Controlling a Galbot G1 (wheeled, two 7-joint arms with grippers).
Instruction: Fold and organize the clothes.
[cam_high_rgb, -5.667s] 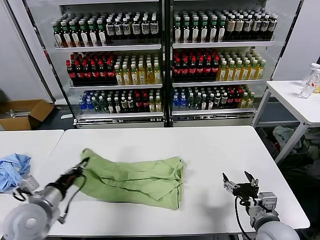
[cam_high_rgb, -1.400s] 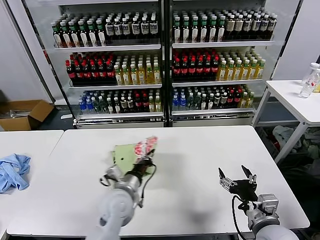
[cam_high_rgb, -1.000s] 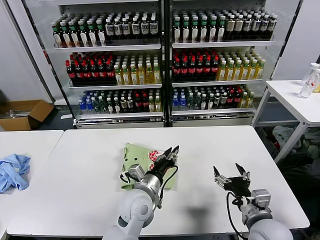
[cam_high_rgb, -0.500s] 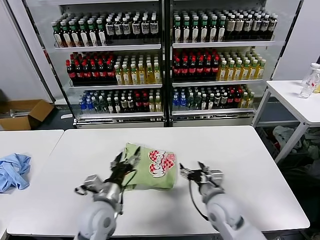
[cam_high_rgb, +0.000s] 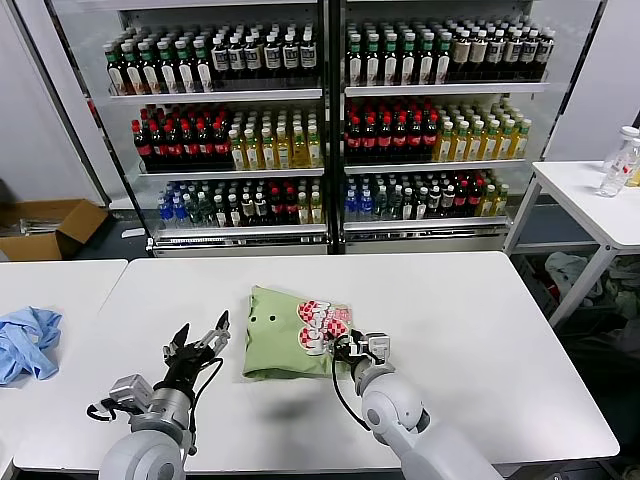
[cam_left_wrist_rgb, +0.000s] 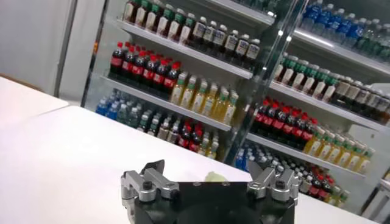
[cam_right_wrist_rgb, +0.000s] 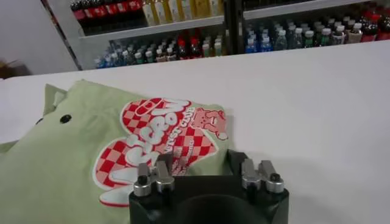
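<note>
The clothes are one light green T-shirt (cam_high_rgb: 275, 345), folded into a small packet at the middle of the white table (cam_high_rgb: 480, 330). Its red-and-white graphic (cam_high_rgb: 320, 325) and small dark dots face up. My left gripper (cam_high_rgb: 202, 328) hovers open a short way left of the shirt, holding nothing; in its wrist view (cam_left_wrist_rgb: 210, 179) only a green sliver of shirt (cam_left_wrist_rgb: 214, 176) shows beyond it. My right gripper (cam_high_rgb: 352, 348) is at the shirt's right front corner. In the right wrist view the gripper (cam_right_wrist_rgb: 208, 173) stands with jaws apart astride the shirt's edge (cam_right_wrist_rgb: 61, 164), beside the graphic (cam_right_wrist_rgb: 164, 137).
A crumpled light blue cloth (cam_high_rgb: 25, 340) lies on the neighbouring table at the left. Glass-door fridges full of bottles (cam_high_rgb: 330, 120) stand behind the table. A side table (cam_high_rgb: 590, 200) with a bottle is at the right, and a cardboard box (cam_high_rgb: 50, 225) sits on the floor.
My left gripper let go of the shirt, opened, and drew back to the left. My right arm swung in from the right front to the shirt's right corner, its jaws narrowing.
</note>
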